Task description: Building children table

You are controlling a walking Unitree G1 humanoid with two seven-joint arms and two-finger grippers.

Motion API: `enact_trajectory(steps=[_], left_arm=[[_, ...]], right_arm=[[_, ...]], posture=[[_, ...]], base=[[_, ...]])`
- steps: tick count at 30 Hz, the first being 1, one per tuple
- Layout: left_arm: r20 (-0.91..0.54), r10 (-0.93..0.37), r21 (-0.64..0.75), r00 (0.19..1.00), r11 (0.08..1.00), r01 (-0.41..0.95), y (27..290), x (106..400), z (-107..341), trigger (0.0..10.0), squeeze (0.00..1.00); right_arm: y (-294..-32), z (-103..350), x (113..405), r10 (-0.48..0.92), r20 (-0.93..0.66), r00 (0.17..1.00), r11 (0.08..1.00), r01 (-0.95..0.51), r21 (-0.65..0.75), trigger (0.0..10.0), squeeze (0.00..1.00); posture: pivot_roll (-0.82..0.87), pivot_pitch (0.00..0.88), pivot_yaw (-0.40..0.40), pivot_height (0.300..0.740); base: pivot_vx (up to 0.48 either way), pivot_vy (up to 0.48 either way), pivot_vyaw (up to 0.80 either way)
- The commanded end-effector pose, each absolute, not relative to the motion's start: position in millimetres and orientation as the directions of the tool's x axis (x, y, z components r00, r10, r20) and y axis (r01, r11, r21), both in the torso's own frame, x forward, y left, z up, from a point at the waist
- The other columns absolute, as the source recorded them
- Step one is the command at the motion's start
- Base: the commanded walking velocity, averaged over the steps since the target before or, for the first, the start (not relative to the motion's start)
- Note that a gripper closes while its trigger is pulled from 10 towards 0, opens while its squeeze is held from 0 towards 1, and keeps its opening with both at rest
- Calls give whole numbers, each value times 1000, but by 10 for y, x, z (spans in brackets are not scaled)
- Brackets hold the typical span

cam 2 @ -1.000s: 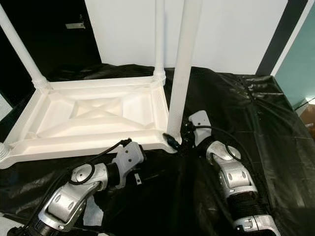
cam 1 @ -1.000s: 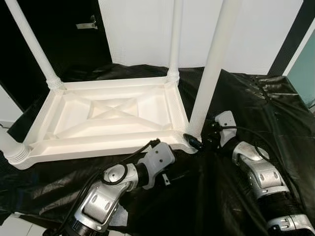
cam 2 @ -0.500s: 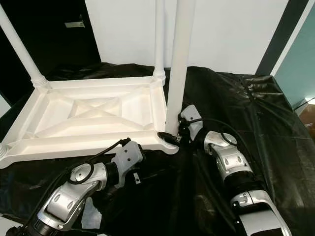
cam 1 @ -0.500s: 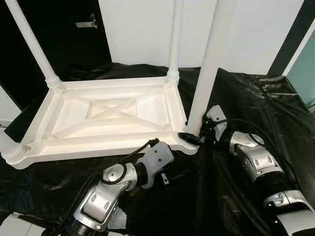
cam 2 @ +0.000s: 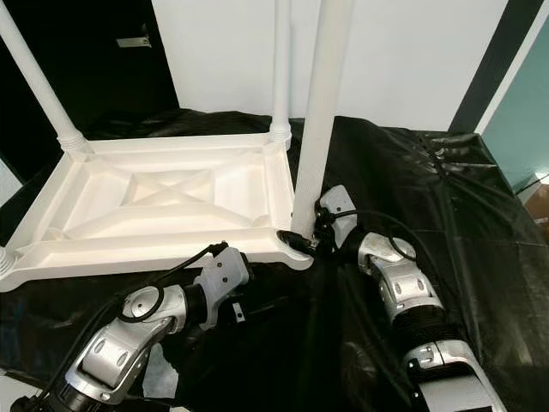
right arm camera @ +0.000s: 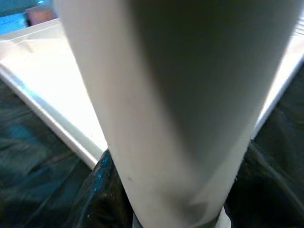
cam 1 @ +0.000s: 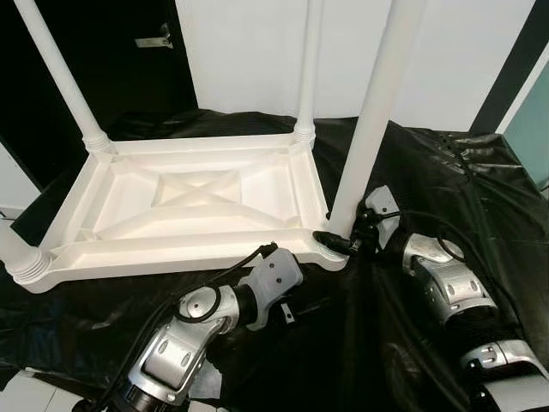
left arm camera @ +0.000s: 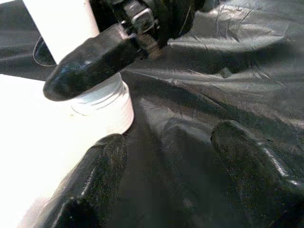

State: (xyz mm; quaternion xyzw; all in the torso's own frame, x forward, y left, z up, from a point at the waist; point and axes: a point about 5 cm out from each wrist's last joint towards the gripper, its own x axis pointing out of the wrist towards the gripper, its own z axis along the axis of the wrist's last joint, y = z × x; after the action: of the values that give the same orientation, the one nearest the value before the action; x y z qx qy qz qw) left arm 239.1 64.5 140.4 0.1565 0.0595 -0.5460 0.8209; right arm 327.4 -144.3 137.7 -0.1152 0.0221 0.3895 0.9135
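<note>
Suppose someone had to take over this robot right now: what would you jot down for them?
Right gripper: shut on the near right table leg, low down by its threaded base.
Left gripper: open, hovering over the black sheet just beside that leg's base, holding nothing.
Upside-down white tabletop lies on the sheet; all four corners have legs standing in them.
Done: legs appear placed.
Left: probably finish tightening this leg, let go, then turn the table upright.
</note>
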Motion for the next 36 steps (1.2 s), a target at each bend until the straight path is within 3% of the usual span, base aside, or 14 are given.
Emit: enact_trajectory(steps=[1, 4, 9, 14, 26, 27, 28, 36], left_arm=[[-272, -871, 201, 410, 365, 909, 640, 2373, 1387, 10000, 0], [-274, -875, 198, 399, 355, 914, 629, 2360, 1381, 10000, 0], [-276, -877, 195, 393, 349, 917, 629, 2353, 1376, 10000, 0], [-279, -881, 193, 383, 340, 920, 629, 2346, 1370, 10000, 0], [-278, -879, 197, 388, 343, 918, 642, 2358, 1364, 10000, 0], [-275, -876, 202, 396, 350, 915, 646, 2367, 1368, 10000, 0], [-255, -867, 220, 428, 378, 899, 648, 2394, 1386, 10000, 0], [-201, -834, 255, 514, 462, 849, 694, 2475, 1442, 10000, 0]], right_arm=[[-1479, 1175, 3231, 581, -201, 789, 781, -610, -133, 10000, 0], [-1369, 1081, 3131, 421, -208, 883, 895, -442, -61, 10000, 0], [-1264, 1032, 3047, 335, -209, 919, 935, -352, -51, 10000, 0], [-1160, 1028, 2980, 108, -179, 978, 994, -112, -9, 10000, 0], [-1093, 1160, 2939, 47, -131, 990, 998, -40, 53, 10000, 0], [-1096, 1185, 2941, 52, -116, 992, 998, -46, 52, 10000, 184], [-1089, 1234, 2939, 93, -77, 993, 994, -89, 55, 10000, 1000], [-1193, 1292, 2882, 225, 6, 974, 974, -225, -6, 10000, 1000]], posture=[[-10, 0, -32, 740], [-15, 0, -29, 740], [-19, 0, -29, 740], [-21, 0, -29, 740], [-25, 0, -21, 740], [-25, 0, -22, 740], [-25, 0, -22, 740], [-22, 0, -26, 740]], base=[[0, 0, 0], [0, 0, 0], [0, 0, 0], [0, 0, 0], [0, 0, 0], [0, 0, 0], [0, 0, 0], [0, 0, 0]])
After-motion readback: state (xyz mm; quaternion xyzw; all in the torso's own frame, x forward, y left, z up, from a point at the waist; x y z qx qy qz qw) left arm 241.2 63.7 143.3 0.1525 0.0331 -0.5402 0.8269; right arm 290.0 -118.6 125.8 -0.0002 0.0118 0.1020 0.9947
